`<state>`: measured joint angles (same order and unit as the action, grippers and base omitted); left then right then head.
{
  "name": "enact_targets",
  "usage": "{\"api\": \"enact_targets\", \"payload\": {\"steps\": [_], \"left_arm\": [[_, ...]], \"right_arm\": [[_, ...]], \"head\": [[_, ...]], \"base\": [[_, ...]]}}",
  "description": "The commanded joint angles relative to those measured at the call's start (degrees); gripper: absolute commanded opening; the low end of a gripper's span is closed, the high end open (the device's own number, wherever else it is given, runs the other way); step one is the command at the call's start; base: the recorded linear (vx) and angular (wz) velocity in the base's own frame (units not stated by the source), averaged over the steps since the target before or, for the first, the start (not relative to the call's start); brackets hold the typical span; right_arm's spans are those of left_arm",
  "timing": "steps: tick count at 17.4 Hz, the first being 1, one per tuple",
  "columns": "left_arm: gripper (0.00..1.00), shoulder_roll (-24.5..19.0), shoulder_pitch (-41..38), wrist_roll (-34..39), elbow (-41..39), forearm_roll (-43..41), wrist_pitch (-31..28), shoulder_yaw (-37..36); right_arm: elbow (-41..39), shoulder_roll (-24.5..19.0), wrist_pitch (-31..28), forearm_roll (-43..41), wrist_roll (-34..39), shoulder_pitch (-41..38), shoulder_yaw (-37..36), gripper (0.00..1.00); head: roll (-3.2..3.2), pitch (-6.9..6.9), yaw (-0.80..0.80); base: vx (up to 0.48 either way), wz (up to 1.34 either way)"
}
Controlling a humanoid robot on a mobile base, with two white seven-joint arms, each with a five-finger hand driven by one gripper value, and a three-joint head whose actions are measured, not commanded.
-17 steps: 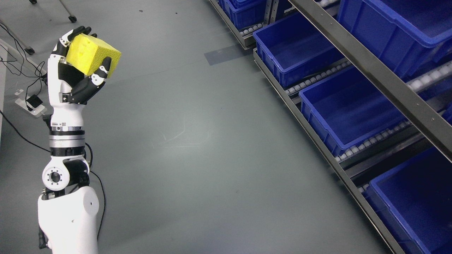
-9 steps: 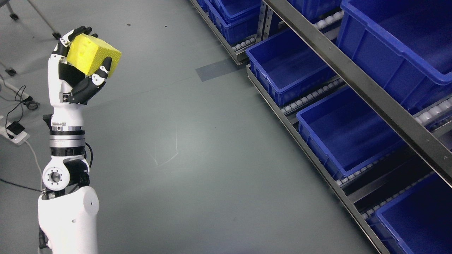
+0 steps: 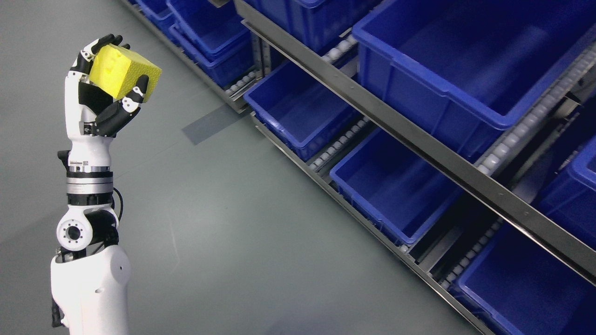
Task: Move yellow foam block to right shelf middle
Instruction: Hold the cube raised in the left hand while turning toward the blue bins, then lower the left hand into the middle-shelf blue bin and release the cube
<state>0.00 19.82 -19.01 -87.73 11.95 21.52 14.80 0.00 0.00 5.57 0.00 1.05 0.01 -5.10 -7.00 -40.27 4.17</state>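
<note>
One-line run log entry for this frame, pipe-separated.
left hand: shut on yellow foam block, raised over floor | right hand: not in view | shelf: blue bins, visible ones empty | block not yet placed

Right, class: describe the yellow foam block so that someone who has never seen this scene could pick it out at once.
Start at the white robot arm rising along the picture's left edge over the grey floor. At its top, the left hand with black fingers grips a bright yellow foam block, held up with a corner tilted. It is the only yellow thing; the shelf at right holds only blue plastic bins.
</note>
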Motion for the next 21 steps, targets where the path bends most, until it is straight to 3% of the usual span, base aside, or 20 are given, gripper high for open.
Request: {"api": "enact_targets", "payload": {"steps": [1, 11, 16, 19, 20, 21], "left_arm": [[0.33, -1.00, 0.22, -0.07, 0.01, 0.00, 0.02, -0.21], [0.33, -1.00, 1.53, -0.07, -0.60, 0.09, 0.63, -3.63], [0.33, -1.00, 11.80, -0.07, -1.66, 0.00, -0.51, -7.93], [0.33, -1.00, 15.33, 1.16, -1.75, 0.00, -4.89, -14.43], [0.33, -1.00, 16.47, 2.21, -1.75, 0.00, -8.39, -15.49], [0.33, -1.00, 18.74, 4.92, -1.75, 0.00, -16.08, -16.02]], "right_arm": [[-1.00, 1.00, -0.03, 0.00, 0.01, 0.17, 0.00, 1.00], [-1.00, 1.00, -0.03, 0.00, 0.01, 0.17, 0.00, 1.00], [-1.00, 1.00, -0.03, 0.00, 0.01, 0.17, 0.00, 1.00], [-1.00, 1.00, -0.03, 0.00, 0.01, 0.08, 0.00, 1.00], [-1.00, 1.00, 0.06, 0.00, 0.01, 0.17, 0.00, 1.00], [-1.00, 1.00, -0.03, 0.00, 0.01, 0.17, 0.00, 1.00]], "head": [[0.00, 0.00, 0.00], [0.00, -0.01, 0.00], [0.00, -0.01, 0.00], [0.00, -0.01, 0.00], [0.00, -0.01, 0.00], [0.00, -0.01, 0.00]], "base": [[0.229, -0.76], [0.150, -0.68], [0.084, -0.41], [0.045, -0.19], [0.033, -0.14], [0.013, -0.07]]}}
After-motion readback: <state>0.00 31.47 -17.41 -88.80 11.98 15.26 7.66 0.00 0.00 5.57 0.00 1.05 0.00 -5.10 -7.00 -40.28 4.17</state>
